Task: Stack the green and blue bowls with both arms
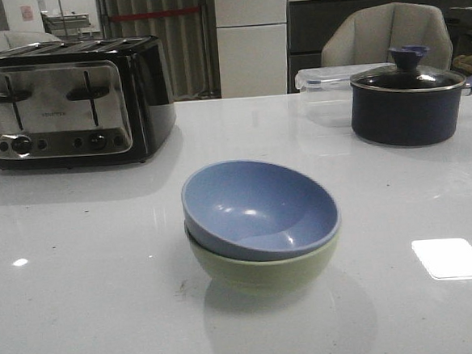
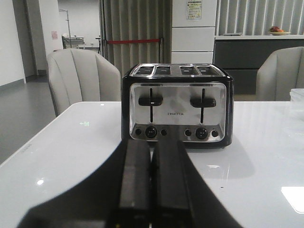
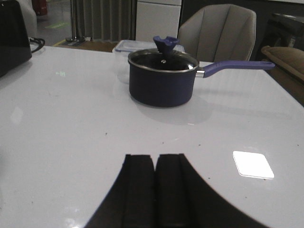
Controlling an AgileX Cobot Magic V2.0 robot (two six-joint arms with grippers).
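Two bowls sit nested near the middle of the white table (image 1: 80, 261) in the front view: the blue bowl (image 1: 258, 208) rests inside the green bowl (image 1: 263, 271), tilted a little so its rim rides higher on the left. Neither arm shows in this view. A black and chrome toaster (image 1: 69, 103) stands at the back left, and a dark navy lidded pot (image 1: 409, 100) stands at the back right, with a clear plastic container (image 1: 323, 90) just behind and beside it.

In the left wrist view, the left gripper (image 2: 151, 185) has its two black fingers pressed together with only a thin seam between them. It holds nothing and points at the toaster (image 2: 178, 107) across bare tabletop. The bowls are out of this view.

In the right wrist view, the right gripper (image 3: 155, 190) likewise has its fingers closed against each other, empty, above the table. The lidded pot (image 3: 164, 78) stands ahead of it, handle out to one side. No bowl appears here.
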